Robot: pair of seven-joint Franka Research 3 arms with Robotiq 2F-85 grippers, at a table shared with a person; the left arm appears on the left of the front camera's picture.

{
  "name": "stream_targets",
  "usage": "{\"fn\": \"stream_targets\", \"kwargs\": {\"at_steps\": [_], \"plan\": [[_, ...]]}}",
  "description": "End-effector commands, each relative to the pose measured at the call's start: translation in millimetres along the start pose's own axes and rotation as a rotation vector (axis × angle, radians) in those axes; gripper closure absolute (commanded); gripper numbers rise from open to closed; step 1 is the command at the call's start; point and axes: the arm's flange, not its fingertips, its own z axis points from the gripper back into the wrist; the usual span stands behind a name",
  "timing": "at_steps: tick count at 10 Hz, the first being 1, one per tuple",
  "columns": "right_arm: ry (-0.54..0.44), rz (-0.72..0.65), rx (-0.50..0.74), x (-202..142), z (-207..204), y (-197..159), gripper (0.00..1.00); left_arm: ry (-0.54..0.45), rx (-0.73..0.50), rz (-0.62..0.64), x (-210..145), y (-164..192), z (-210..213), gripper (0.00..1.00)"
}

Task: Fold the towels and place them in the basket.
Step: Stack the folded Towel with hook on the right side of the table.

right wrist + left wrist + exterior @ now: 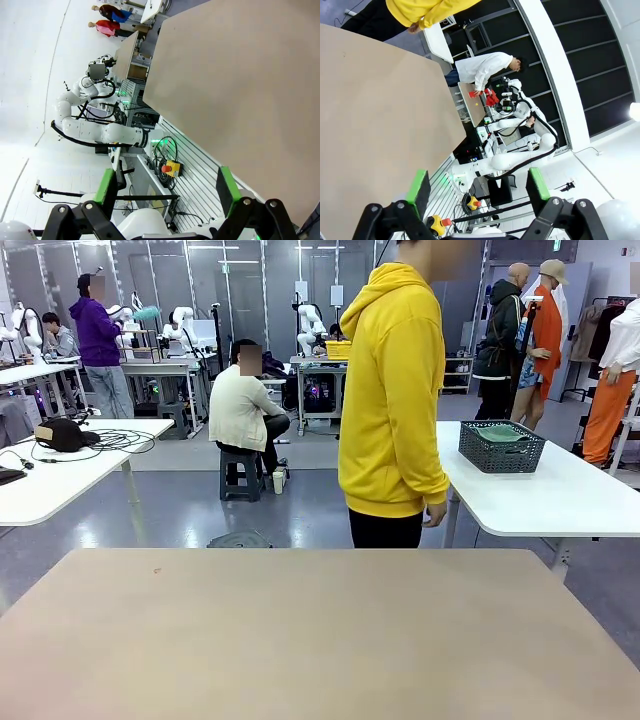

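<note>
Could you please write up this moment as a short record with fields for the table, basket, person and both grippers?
table: beige table, bare top
basket: dark grey basket on a white side table, a green towel inside
person: yellow hoodie, standing at the far edge, hand hanging
left gripper: open, holding nothing
right gripper: open, holding nothing

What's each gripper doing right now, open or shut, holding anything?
Left gripper: open, holding nothing, off the table's edge.
Right gripper: open, holding nothing, off the table's edge.
</note>
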Motion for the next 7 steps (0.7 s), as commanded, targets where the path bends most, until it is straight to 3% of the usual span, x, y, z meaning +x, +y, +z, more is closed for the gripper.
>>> {"fn": "stream_targets", "kwargs": {"at_steps": [1, 7], "plan": [[0.007, -0.001, -0.013, -1.7, 1.1, -1.8, 0.00, 0.003, 0.001, -0.001, -2.7, -1.9, 0.0, 0.02], [0.007, -0.001, -0.013, -1.7, 1.1, -1.8, 0.00, 0.003, 0.001, -0.001, -2.7, -1.9, 0.0, 0.02]]}}
